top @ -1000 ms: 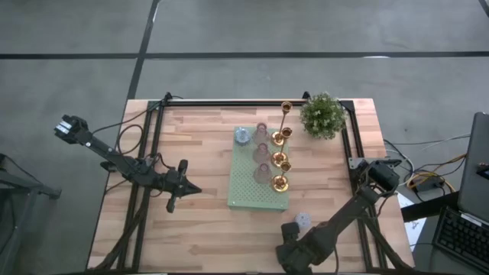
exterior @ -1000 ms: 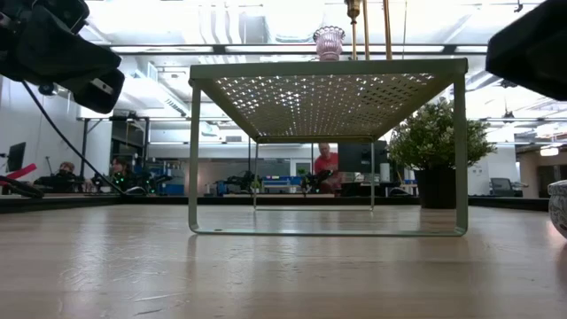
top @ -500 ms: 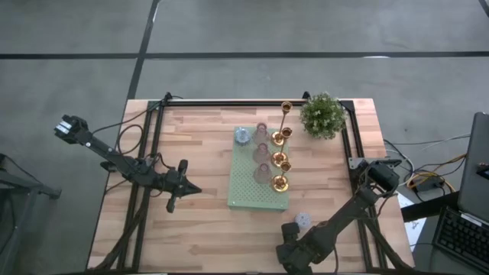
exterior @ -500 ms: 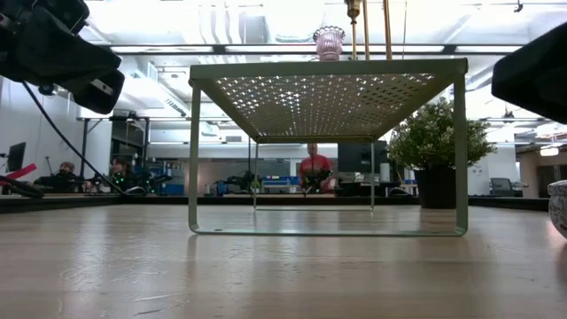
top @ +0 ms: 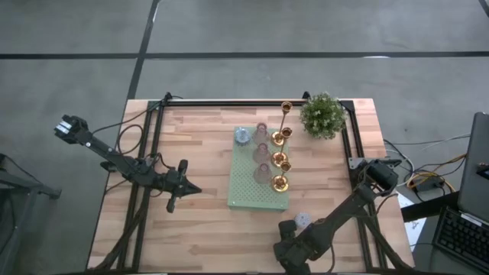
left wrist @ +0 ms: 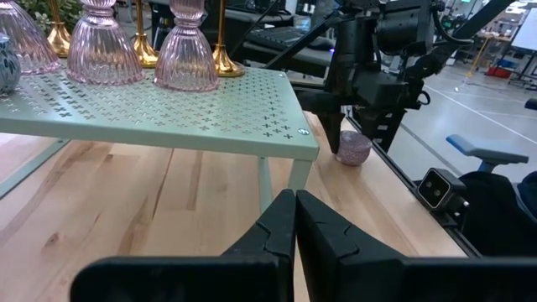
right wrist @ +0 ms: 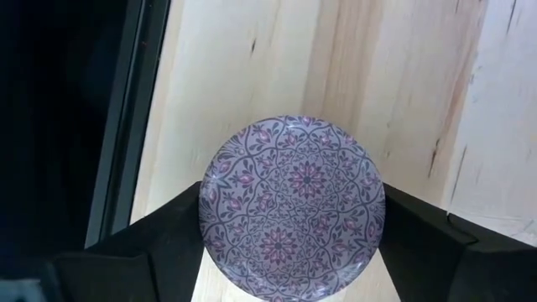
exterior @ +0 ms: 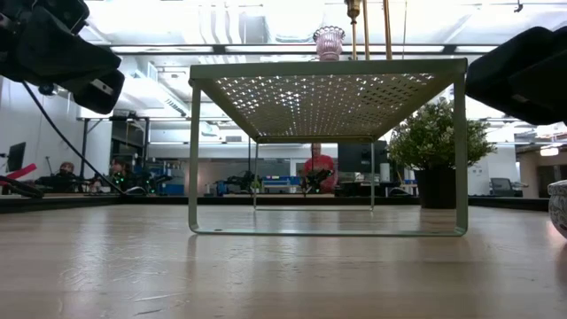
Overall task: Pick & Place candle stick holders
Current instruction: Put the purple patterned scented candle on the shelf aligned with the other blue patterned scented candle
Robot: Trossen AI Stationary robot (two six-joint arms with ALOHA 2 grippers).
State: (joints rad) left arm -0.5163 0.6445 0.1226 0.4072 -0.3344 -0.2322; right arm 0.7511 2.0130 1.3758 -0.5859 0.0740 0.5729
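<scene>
A lavender patterned cup-like holder (right wrist: 292,205) stands on the wood table near the front right (top: 303,220). My right gripper (right wrist: 294,210) points down over it, open, with one finger on each side of its round top. Gold holders (top: 280,156), one of them tall and thin-stemmed (top: 286,107), three pink cups (top: 261,153) and a blue-grey cup (top: 242,135) stand on the pale green perforated stand (top: 248,191). My left gripper (left wrist: 294,201) is shut and empty, to the left of the stand (top: 195,189). My right gripper's fingers (right wrist: 172,226) stand at opposite sides of the lavender holder's round top (right wrist: 220,180), coming from above. I cannot tell whether they touch it. The holder stands upright on the table.
A green potted plant (top: 322,114) stands at the far right corner. The stand is a raised shelf on thin legs (exterior: 194,159) with open room beneath it. A black frame rail (top: 252,101) runs along the table's edges. People sit in the room beyond the table (exterior: 317,168).
My right arm has shifted a little toward the table's left above the lavender holder, which stays where it was on the table.
</scene>
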